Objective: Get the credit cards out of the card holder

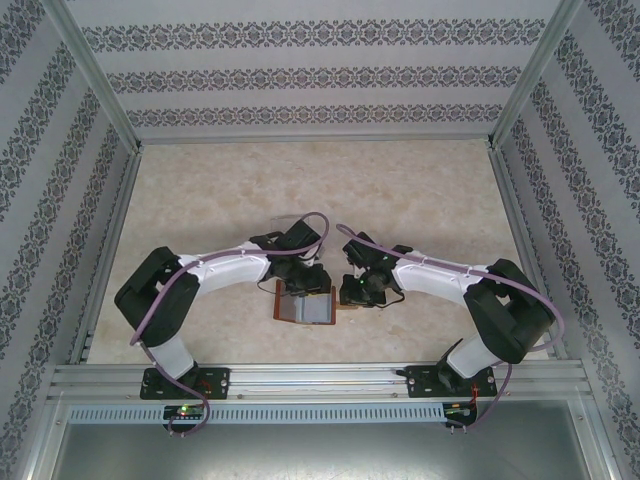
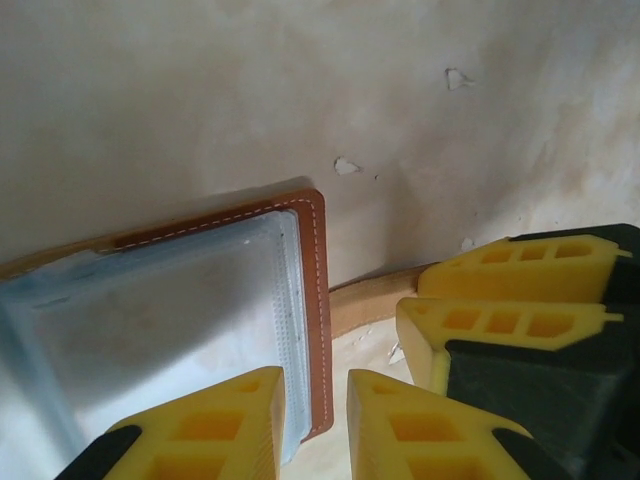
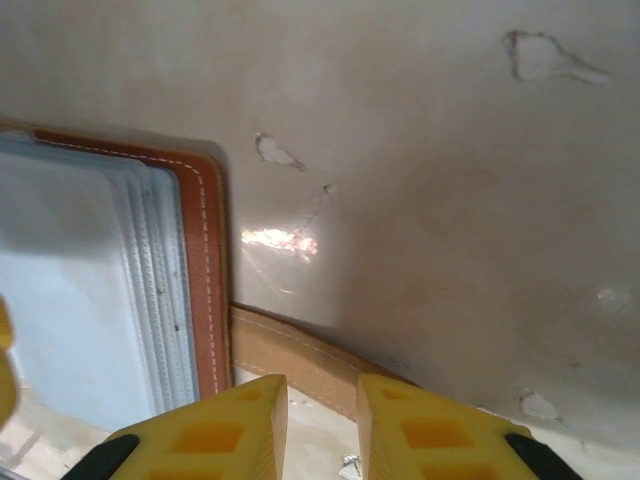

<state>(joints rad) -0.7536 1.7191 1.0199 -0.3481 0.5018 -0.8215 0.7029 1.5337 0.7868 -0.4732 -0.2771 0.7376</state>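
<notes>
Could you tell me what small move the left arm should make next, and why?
Probably close the left gripper on the pale layered edge inside the card holder and start pulling. Its narrowly parted jaws straddle the holder's stitched border, the right gripper sits over the strap tab as if steadying it, and nothing looks drawn out yet.

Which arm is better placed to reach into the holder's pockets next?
Left, probably. The left pincer hangs right over the holder's stitched edge, partly above the pockets. The right pincer sits beside the holder, over the strap, so it looks better suited to pinning that down.
</notes>
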